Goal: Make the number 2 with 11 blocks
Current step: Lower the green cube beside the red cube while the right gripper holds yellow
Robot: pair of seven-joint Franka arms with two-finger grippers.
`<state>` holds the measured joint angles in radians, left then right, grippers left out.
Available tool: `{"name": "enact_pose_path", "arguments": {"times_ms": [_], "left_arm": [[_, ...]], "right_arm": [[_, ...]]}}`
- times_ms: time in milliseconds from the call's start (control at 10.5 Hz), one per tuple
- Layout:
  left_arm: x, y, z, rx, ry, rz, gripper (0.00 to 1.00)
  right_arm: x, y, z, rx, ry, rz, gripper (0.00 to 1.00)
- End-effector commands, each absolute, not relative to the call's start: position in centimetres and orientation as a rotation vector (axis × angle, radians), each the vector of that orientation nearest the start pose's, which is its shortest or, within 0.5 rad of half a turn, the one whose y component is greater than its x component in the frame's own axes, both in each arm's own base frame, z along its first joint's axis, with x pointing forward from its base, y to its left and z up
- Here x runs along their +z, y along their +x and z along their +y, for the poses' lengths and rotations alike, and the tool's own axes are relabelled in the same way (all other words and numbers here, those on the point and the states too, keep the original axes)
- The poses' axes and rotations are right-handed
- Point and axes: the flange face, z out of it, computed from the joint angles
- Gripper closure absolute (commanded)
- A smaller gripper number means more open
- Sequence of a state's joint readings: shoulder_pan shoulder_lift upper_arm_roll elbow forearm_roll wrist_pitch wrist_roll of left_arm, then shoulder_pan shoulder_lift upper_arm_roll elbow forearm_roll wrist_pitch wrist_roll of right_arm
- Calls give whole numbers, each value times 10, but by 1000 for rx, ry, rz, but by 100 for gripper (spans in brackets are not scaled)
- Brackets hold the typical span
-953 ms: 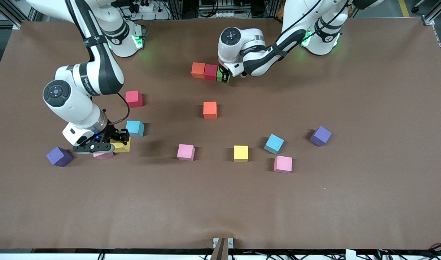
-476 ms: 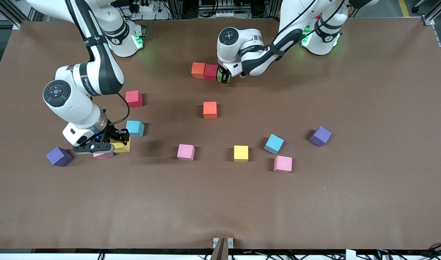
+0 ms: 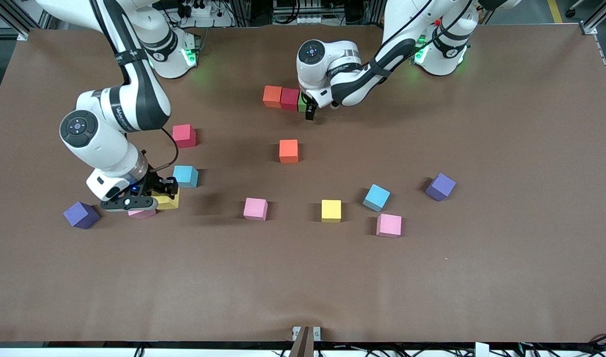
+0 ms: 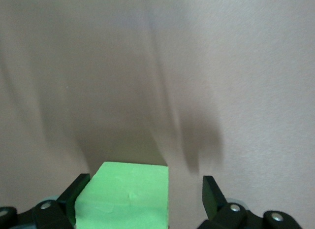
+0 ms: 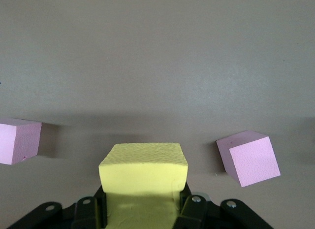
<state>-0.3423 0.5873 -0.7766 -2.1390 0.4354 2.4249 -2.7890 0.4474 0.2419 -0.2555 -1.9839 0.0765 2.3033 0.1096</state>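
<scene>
Item: top row of the number 2 (image 3: 287, 98). Three cubes are lying in a touching line toward the robots' edge of the table: orange cube (image 3: 272, 96), red cube (image 3: 289, 98), green cube (image 3: 302, 102). The green cube is being released. A second ago the left gripper (image 3: 309, 105) was clamped on it; now its fingers are standing wide, as the left wrist view is showing, with the green cube (image 4: 123, 194) resting on the table between them, close to one finger and clear of the other. The left gripper is shifting slightly level at the green cube.

Meaning for the task: three of eleven blocks are judged placed; eight are waiting.

Item: yellow cube (image 3: 168, 201). It is being held shut in the right gripper (image 3: 154, 196), well above the table at the right arm's end; the right wrist view is showing the yellow cube (image 5: 143, 172) pinched between the fingers. This grip is unchanged over the last second.

Loose blocks: pink cube (image 3: 142, 213) partly hidden under the right gripper; light blue cube (image 3: 185, 175) just beside it; deep pink cube (image 3: 184, 135); orange cube (image 3: 288, 150); pink cube (image 3: 255, 208); yellow cube (image 3: 331, 210); light blue cube (image 3: 376, 197); pink cube (image 3: 389, 225).

Not of the task: purple cubes (image 3: 81, 214) and (image 3: 440, 186).
</scene>
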Motion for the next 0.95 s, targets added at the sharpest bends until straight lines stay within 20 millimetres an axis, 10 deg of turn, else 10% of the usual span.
{"name": "enact_pose_path", "arguments": {"times_ms": [0,572,858], "left_arm": [[211,228,-507,-1,-2179,-2090,0],[270,276,-502,1,-2236,-1973,0],[297,347,-477,-54,-2369,-1906,0]], "right_arm": [[357,596,126,-141,-3127,-58,59],[357,596,126,-141,-3127,-58,59],[357,594,134,-136,-3120,-50,60]]}}
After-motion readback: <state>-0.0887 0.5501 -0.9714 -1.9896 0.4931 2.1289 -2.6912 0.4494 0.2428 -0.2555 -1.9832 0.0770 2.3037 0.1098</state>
